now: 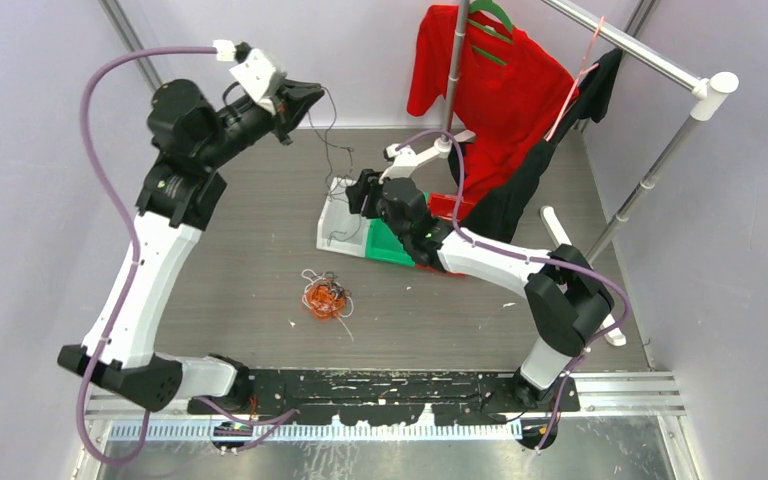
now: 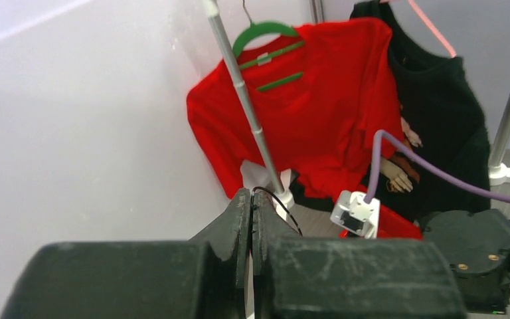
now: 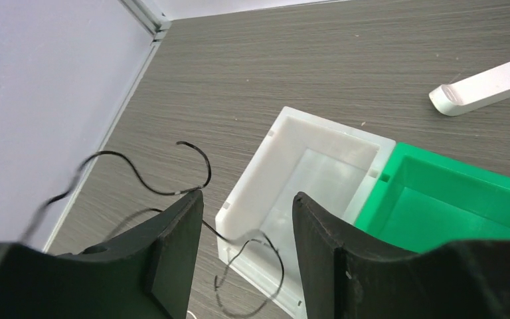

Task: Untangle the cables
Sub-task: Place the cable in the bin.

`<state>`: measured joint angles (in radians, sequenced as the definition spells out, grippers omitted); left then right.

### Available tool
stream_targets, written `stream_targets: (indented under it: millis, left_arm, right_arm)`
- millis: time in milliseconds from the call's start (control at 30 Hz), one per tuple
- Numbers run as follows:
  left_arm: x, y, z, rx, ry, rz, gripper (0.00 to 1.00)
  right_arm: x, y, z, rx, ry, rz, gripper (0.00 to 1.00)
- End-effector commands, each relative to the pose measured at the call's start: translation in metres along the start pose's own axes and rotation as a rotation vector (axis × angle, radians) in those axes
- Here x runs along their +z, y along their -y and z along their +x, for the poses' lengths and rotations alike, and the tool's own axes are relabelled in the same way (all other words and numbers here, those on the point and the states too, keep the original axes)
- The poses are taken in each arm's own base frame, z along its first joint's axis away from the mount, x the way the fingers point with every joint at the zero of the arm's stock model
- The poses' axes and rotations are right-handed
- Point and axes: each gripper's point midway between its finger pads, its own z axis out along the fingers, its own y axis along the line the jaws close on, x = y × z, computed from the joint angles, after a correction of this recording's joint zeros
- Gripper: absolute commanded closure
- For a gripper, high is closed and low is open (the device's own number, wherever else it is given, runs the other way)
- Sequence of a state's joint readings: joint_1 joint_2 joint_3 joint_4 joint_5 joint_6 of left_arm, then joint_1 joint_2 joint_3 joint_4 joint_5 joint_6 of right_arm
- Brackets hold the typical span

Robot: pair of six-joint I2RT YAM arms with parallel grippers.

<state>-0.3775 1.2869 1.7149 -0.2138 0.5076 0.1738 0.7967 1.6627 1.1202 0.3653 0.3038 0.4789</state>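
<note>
Left jaws: my left gripper (image 2: 251, 199) is pressed tight on one end of a black cable (image 3: 139, 178), which curls out just past the fingertips.
Right jaws: my right gripper (image 3: 247, 203) stands partway apart with nothing between the fingers.
Cable run: it loops beside my right jaws' left finger, then trails across the near corner of the white bin (image 3: 335, 126) below them.
Other cables: an orange-and-white tangle (image 1: 325, 298) lies on the table, well apart from both jaws.
Step, as I judge it: settling this freed strand into the white bin.
Doing it well: get the right jaws around the strand, not beside it. It looks springy and may flick away.
Around: a green bin (image 3: 458, 166) touches the white one. A red shirt (image 2: 319, 100) hangs beyond my left jaws.
In the way: the rack pole (image 2: 246, 106) stands ahead of my left jaws, and the bin rim could snag the loops.
</note>
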Motion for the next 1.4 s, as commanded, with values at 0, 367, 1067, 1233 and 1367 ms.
stream_targets:
  millis: [0, 367, 1067, 1233, 1367]
  left_arm:
    - [0.015, -0.014, 0.008, 0.046, 0.013, -0.038, 1.00]
    - [0.030, -0.029, 0.065, 0.147, -0.080, -0.084, 1.00]
    - [0.021, 0.012, 0.231, 0.128, -0.438, 0.047, 1.00]
    - [0.038, 0.016, 0.251, 0.106, -0.463, 0.069, 1.00]
    - [0.055, 0.018, 0.267, 0.084, -0.475, 0.084, 1.00]
  right_arm:
    - [-0.007, 0.000, -0.033, 0.037, 0.091, 0.008, 0.43]
    - [-0.012, 0.036, -0.022, 0.041, 0.043, 0.097, 0.38]
    - [-0.040, 0.113, -0.028, 0.150, 0.031, 0.261, 0.43]
    - [-0.041, 0.116, -0.026, 0.144, 0.027, 0.262, 0.47]
    - [-0.043, 0.119, -0.027, 0.141, 0.032, 0.271, 0.47]
